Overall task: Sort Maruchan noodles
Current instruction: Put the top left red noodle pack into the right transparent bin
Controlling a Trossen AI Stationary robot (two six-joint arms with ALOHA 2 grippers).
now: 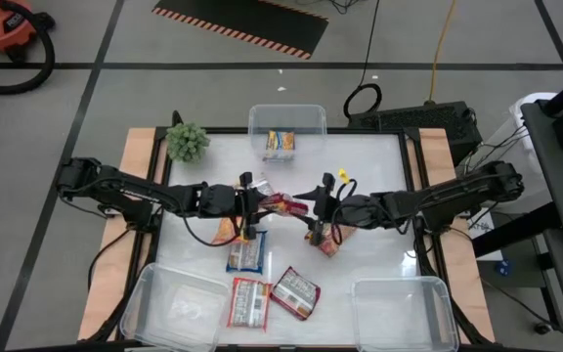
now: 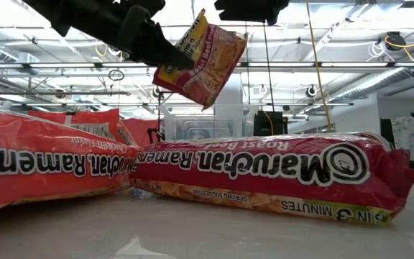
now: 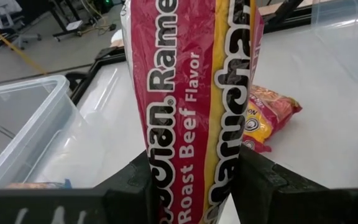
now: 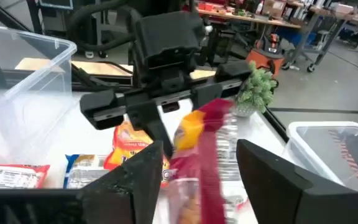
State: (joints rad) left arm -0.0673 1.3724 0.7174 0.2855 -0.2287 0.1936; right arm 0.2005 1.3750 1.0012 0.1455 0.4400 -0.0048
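Observation:
A red Roast Beef noodle packet (image 1: 283,203) (image 2: 201,57) hangs in the air over the table's middle, with my left gripper (image 1: 254,202) (image 3: 194,186) shut on it. My right gripper (image 1: 313,207) (image 4: 204,180) is open at the packet's other end. In the right wrist view the packet (image 4: 211,134) stands between its fingers with a gap on each side. Other noodle packets lie flat on the table: an orange one (image 1: 226,230), a blue one (image 1: 247,252), two red ones (image 1: 249,301) (image 1: 294,291) and one below my right gripper (image 1: 326,242). My left gripper pinches the packet near its left end (image 3: 188,177), one finger (image 3: 135,186) on each long edge, so the printed face bows up between them. The fingers come about level from the table's left and lie along the packet. It is lifted clear, tilted, reaching toward my right gripper.
A clear tub (image 1: 286,119) at the far edge holds one packet (image 1: 281,143). Two more clear tubs stand at the near left (image 1: 145,303) and near right (image 1: 404,313). A green plant (image 1: 188,142) sits at the far left corner.

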